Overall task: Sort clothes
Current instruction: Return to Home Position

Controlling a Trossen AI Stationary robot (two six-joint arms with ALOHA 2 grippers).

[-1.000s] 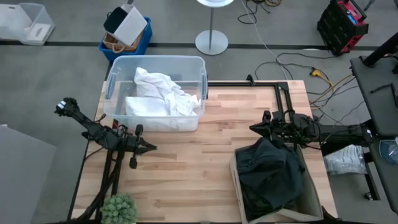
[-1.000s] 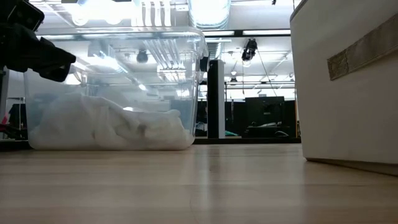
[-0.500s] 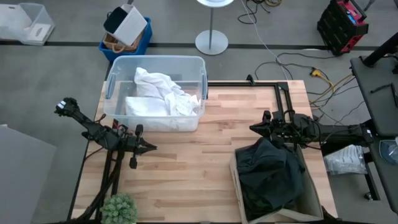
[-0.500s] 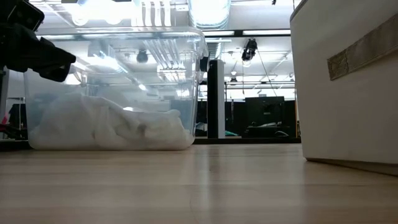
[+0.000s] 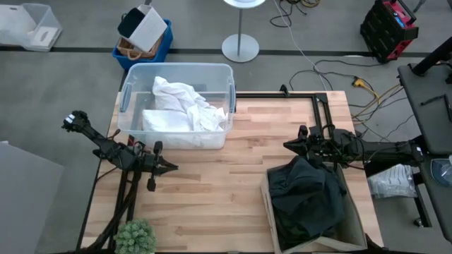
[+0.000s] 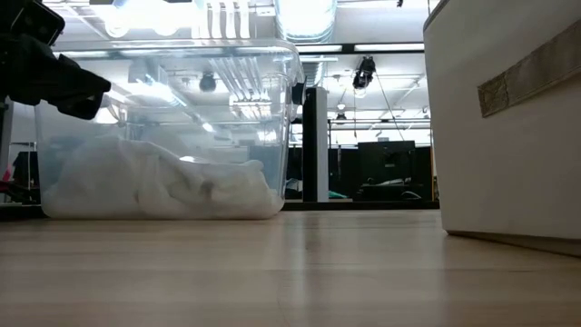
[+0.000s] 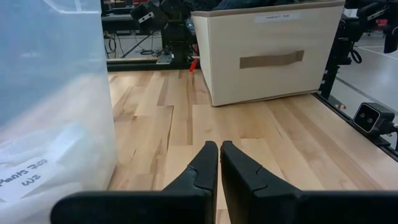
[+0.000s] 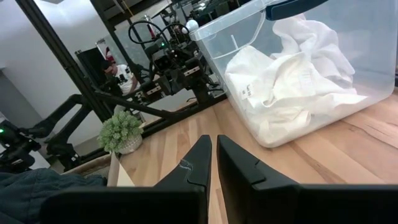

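White clothes (image 5: 182, 106) lie heaped in a clear plastic bin (image 5: 127, 95) at the table's far left; they also show in the low view (image 6: 154, 180) and the right wrist view (image 8: 292, 81). Dark clothes (image 5: 305, 197) fill a beige fabric box (image 5: 267, 201) at the near right, which also shows in the left wrist view (image 7: 273, 50). My left gripper (image 5: 173, 168) is shut and empty over the table's left part, near the bin's near side. My right gripper (image 5: 288, 145) is shut and empty just beyond the box's far edge.
A small green plant (image 5: 135, 236) stands at the table's near left corner. Bare wooden tabletop (image 5: 219, 176) lies between the bin and the box. A black frame rail (image 5: 282, 94) runs along the far right edge.
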